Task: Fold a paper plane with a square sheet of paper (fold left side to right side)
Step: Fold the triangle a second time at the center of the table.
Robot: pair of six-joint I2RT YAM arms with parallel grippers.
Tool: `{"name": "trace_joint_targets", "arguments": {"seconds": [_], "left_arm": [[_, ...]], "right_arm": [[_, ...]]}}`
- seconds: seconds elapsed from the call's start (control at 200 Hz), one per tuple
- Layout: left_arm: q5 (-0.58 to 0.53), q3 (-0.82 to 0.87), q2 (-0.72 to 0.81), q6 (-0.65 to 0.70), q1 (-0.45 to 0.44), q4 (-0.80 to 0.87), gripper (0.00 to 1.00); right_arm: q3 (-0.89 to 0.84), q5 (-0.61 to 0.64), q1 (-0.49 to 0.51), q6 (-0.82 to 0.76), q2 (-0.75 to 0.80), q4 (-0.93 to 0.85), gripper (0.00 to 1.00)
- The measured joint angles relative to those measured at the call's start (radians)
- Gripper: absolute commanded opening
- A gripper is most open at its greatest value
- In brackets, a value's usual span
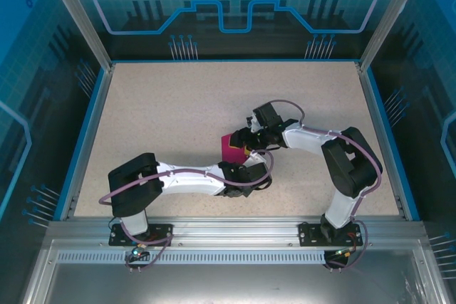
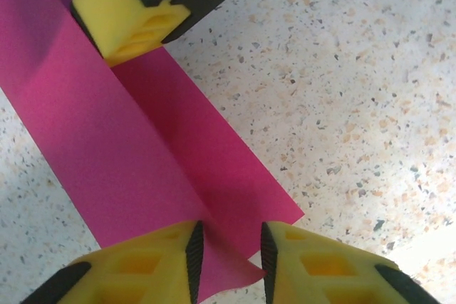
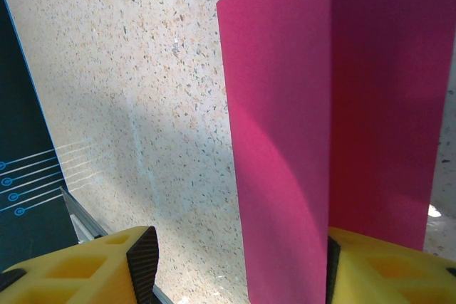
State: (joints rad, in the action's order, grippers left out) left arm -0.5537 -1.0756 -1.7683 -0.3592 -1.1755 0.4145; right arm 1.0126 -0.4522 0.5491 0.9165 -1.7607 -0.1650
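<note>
folded pink paper (image 2: 142,154), left hand (image 2: 229,254) astride corner

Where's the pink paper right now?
In the top view, the pink paper sits near the middle of the table, between the left gripper and the right gripper.

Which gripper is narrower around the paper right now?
The left gripper: its jaws nearly pinch the pink sheet's corner; the right gripper stands a bit over half open.

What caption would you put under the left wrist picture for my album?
Left claw straddles the edge of creased pink paper on a speckled table.
</note>
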Motion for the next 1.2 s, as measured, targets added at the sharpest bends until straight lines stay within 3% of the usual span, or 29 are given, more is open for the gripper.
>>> {"name": "trace_joint_targets", "arguments": {"seconds": [0.275,0.55,0.69,0.83,1.015,1.2], "left_arm": [[0.0,0.006,0.014,-0.007,0.0,-0.002,0.0],[0.051,0.073,0.107,-0.008,0.025,-0.031,0.0],[0.159,0.142,0.188,-0.009,0.087,-0.096,0.0],[0.31,0.223,0.266,-0.031,0.172,-0.181,0.0],[0.537,0.325,0.319,-0.07,0.318,-0.295,0.0],[0.71,0.372,0.321,-0.087,0.417,-0.356,0.0]], "right_arm": [[0.026,0.012,0.0,-0.014,0.0,-0.02,0.61],[0.03,0.038,0.0,-0.061,0.018,-0.026,0.69],[0.03,0.076,-0.008,-0.099,0.102,-0.028,0.81],[-0.01,0.123,-0.029,-0.134,0.249,-0.009,0.81],[-0.18,0.16,-0.041,-0.185,0.41,0.013,0.54],[-0.326,0.161,0.006,-0.186,0.411,0.01,0.19]]}}
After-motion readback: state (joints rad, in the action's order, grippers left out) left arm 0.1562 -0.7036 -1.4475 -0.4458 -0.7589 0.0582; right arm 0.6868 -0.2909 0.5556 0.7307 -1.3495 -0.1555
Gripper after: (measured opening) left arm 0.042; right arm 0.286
